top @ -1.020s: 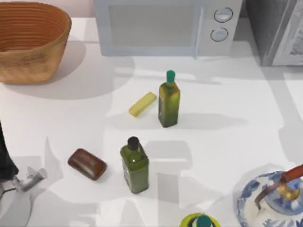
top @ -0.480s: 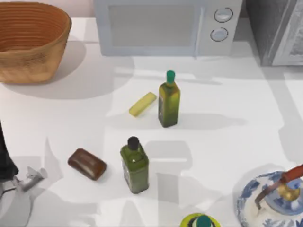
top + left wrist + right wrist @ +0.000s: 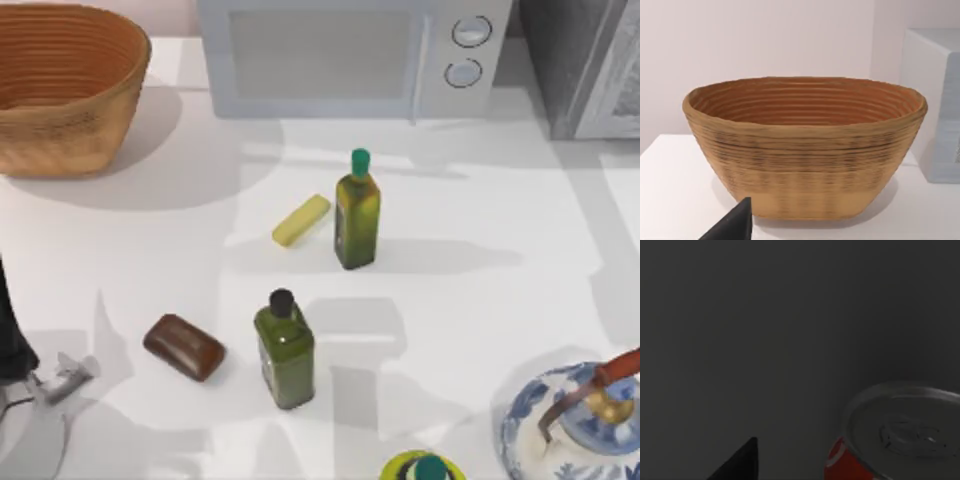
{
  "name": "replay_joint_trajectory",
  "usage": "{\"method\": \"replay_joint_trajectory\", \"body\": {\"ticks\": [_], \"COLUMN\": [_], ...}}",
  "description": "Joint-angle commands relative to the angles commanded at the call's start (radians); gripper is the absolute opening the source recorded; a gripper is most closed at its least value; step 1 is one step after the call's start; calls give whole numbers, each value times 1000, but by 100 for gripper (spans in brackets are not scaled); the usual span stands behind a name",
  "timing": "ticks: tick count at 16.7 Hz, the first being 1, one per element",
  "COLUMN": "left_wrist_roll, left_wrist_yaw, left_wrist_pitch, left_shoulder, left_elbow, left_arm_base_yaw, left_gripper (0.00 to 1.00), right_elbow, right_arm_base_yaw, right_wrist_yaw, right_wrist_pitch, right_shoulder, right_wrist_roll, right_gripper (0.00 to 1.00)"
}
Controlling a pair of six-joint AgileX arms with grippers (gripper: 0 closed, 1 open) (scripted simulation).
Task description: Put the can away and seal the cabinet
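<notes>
The can (image 3: 900,440), red with a silver top, stands upright in a dark grey space in the right wrist view. My right gripper (image 3: 790,472) is close behind and above it. One black fingertip (image 3: 740,462) sits apart from the can with a gap between them, so the gripper looks open and holds nothing. The grey cabinet (image 3: 580,70) stands at the table's back right corner. My left gripper (image 3: 62,380) is parked at the near left edge, open, and its wrist view faces the basket (image 3: 805,150).
A woven basket (image 3: 65,90) sits back left and a microwave (image 3: 350,55) back centre. Two olive-green bottles (image 3: 356,210) (image 3: 284,350), a yellow bar (image 3: 301,220) and a brown block (image 3: 184,347) occupy mid-table. A blue-white teapot (image 3: 575,420) sits near right.
My left gripper has hardly moved at the near left edge. Nothing on the table has moved.
</notes>
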Motion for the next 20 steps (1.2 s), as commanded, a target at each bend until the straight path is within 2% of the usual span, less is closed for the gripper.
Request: {"method": "replay_joint_trajectory", "body": {"ticks": [4,7,10,17,20], "left_wrist_roll": [0,0,0,0,0], "left_wrist_yaw": [0,0,0,0,0], "left_wrist_pitch": [0,0,0,0,0], "left_shoulder": [0,0,0,0,0], "left_elbow": [0,0,0,0,0], "left_arm_base_yaw": [0,0,0,0,0], "left_gripper": [100,100,100,100,100], "right_elbow": [-215,-489,-853,-1884,-2229], "right_arm_base_yaw": [-13,-27,-41,-69,-82], "right_wrist_yaw": [-6,-15,-27,-69,-86], "right_wrist_pitch": [38,97,179,414,516], "right_shoulder": [-163,-356,-596,-1318,-1614], "right_wrist_roll": [-11,-16,-19,-19,-17], "right_gripper": [100,100,100,100,100]}}
